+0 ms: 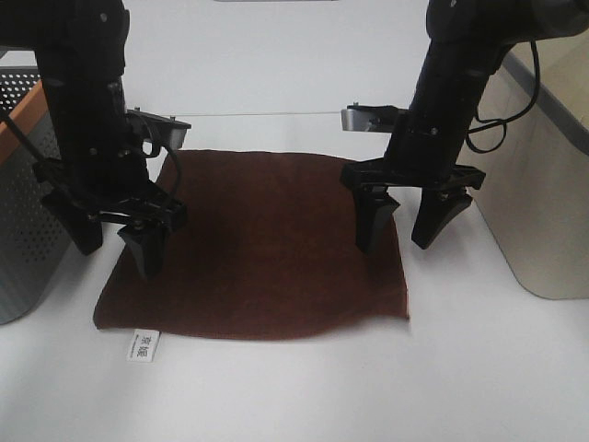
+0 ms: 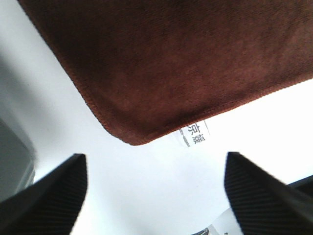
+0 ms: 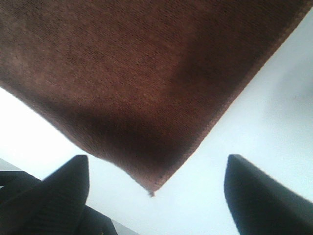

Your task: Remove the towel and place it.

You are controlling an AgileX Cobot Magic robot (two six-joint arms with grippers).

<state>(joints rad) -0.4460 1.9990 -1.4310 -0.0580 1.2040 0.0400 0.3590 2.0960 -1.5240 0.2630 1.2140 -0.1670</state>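
Brown towel (image 1: 267, 249) flat | white label (image 1: 144, 345): characters unreadable | both fingers wide open, empty

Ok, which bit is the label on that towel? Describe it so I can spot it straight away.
Start at the white table and find the dark brown towel lying flat between the two open grippers. Follow its near edge to the corner below the left gripper. The label is the small white printed tab sticking out there, the only white part on the towel.
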